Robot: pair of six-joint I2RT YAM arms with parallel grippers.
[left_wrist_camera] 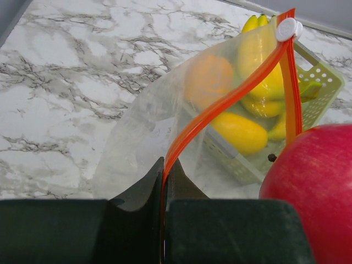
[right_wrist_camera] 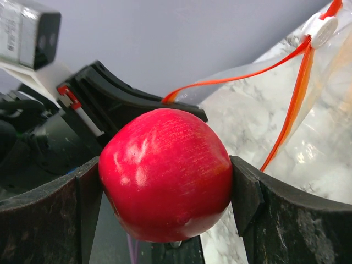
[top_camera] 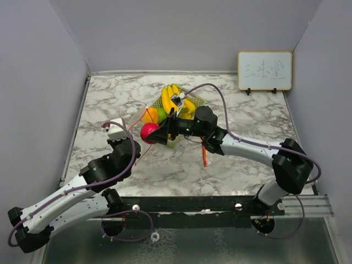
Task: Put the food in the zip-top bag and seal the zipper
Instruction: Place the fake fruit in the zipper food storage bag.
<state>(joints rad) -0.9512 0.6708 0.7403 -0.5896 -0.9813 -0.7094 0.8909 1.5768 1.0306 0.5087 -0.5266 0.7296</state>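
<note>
**Left wrist view**
- Left gripper (left_wrist_camera: 164, 168): jaws fully closed, pinching the orange zipper strip of the zip-top bag (left_wrist_camera: 148, 126).
- The strip rises from the pinch to a white slider (left_wrist_camera: 286, 28). A second strip hangs from the slider, so the bag's mouth is unsealed.
- Red apple (left_wrist_camera: 313, 192): lower right, just beside the strips. Whether it has passed the mouth cannot be told.
- Seen through and behind the clear film: an orange fruit (left_wrist_camera: 209, 77) and bananas (left_wrist_camera: 258, 55) in a pale green mesh basket (left_wrist_camera: 324, 93).
- Surface: marble-patterned table (left_wrist_camera: 66, 82).

**Right wrist view**
- Right gripper (right_wrist_camera: 165, 176): jaws spread wide, one finger (right_wrist_camera: 49, 203) pressed to each side of the red apple. The apple is held off the table.
- The left gripper's black body is close behind the apple. The bag film and slider are at upper right.

**Top external view**
- The apple, in the right gripper, is at mid-table, just beside the basket's near left corner.
- A green lime (top_camera: 160, 114) lies next to the orange fruit at the basket's left end. The bananas are further back in the basket.
- A small whiteboard (top_camera: 264, 70) stands at the far right edge.
</note>
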